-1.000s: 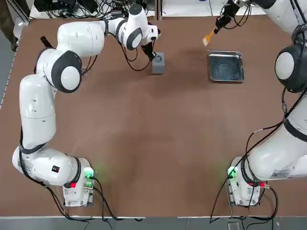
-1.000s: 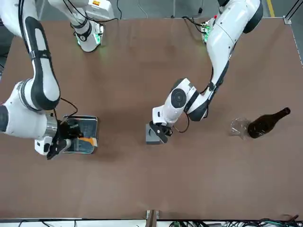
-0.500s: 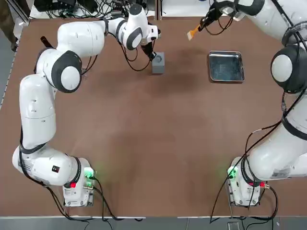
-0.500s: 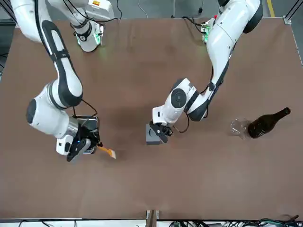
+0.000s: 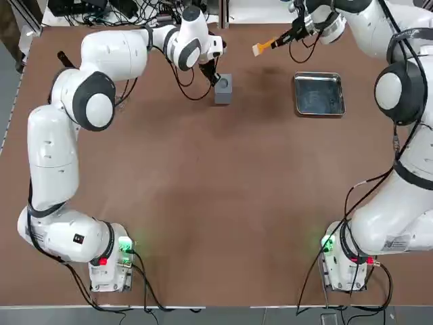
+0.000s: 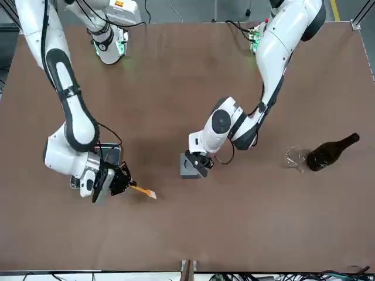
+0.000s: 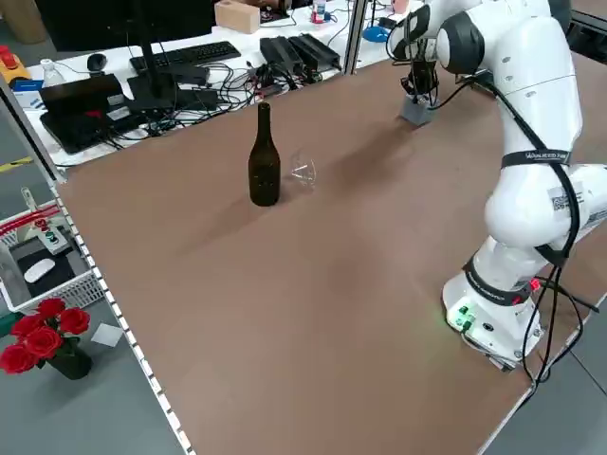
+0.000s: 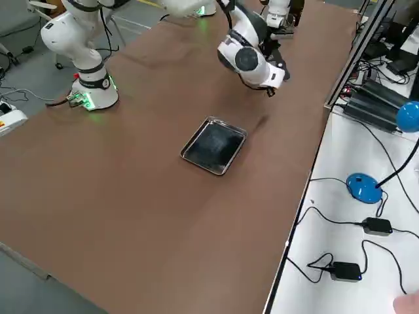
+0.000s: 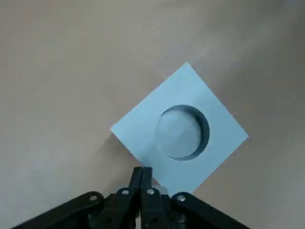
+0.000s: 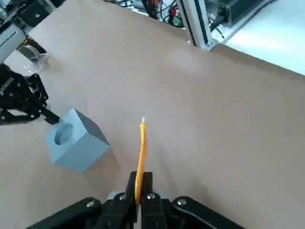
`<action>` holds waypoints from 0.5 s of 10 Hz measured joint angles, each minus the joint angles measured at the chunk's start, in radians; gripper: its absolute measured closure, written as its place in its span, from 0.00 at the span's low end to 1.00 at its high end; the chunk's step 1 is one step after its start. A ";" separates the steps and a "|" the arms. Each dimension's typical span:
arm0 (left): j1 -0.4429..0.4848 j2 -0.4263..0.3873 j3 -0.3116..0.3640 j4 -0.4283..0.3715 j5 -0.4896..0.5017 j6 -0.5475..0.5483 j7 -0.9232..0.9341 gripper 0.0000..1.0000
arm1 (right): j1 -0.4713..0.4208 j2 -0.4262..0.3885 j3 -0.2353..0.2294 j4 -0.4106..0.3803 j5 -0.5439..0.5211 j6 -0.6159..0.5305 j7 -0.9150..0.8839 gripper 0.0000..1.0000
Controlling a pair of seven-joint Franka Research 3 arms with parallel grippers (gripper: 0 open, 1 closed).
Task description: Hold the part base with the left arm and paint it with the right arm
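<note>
The part base [image 5: 224, 88] is a small grey cube with a round hole in its top, standing at the far middle of the table. My left gripper [image 5: 215, 77] is shut, and its joined fingertips [image 9: 141, 174] rest on the top edge of the part base [image 9: 181, 129]. My right gripper [image 5: 292, 30] is shut on a brush with an orange handle [image 5: 264, 46]. It holds the brush in the air to the right of the cube, bristle end toward it and apart from it. The right wrist view shows the brush [image 10: 141, 152] beside the part base [image 10: 76, 140].
A shiny metal tray [image 5: 318, 93] lies right of the cube, below the right gripper. In the front view, a dark bottle [image 6: 331, 152] stands upright next to a glass [image 6: 296, 157] on the left arm's side. Cables and desks border the table's far edge.
My right gripper has carried the brush leftward from above the tray toward the part base. The left gripper and the cube have not moved.
</note>
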 joint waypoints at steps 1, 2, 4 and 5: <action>0.000 0.000 0.000 0.000 0.000 0.000 0.000 0.96 | 0.000 0.013 -0.005 0.000 0.074 0.000 -0.124 0.95; 0.000 0.000 0.000 0.000 0.000 0.000 0.000 0.96 | 0.000 0.034 -0.013 0.000 0.176 -0.001 -0.275 0.95; 0.001 0.000 0.000 0.000 0.000 0.000 0.000 0.96 | 0.000 0.088 -0.021 0.000 0.332 -0.003 -0.571 0.95; 0.000 0.000 0.000 0.000 0.000 0.000 0.000 0.96 | 0.002 0.107 -0.020 0.000 0.376 -0.005 -0.686 0.95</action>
